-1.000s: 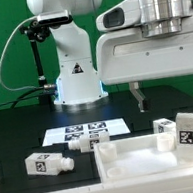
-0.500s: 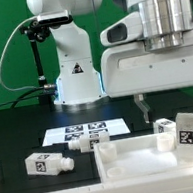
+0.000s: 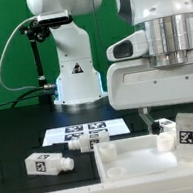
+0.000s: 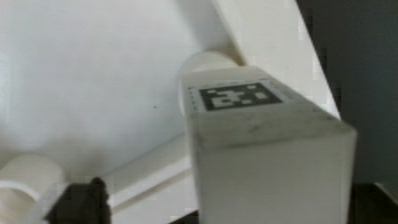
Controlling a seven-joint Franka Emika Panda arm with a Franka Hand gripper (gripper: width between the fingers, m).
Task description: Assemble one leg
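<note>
Tool (image 3: 177, 115) dropping lower than a second ago, jaws wide, closing over upright leg (image 3: 188, 134) at panel (image 3: 131, 166) corner — grasp nearing.

Black tabletop (image 3: 19, 132). Robot base (image 3: 79, 82) stands at the far edge. Marker board (image 3: 88, 131) lies flat mid-tabletop. One leg (image 3: 49, 163) lies on its side near the front edge, exterior view's left. A second leg (image 3: 80, 144) lies at the board's front edge. Large white panel (image 3: 141, 164) sits at the front corner, exterior view's right.

White leg (image 3: 184, 136) with black-and-white square tag (image 3: 186, 124)
</note>
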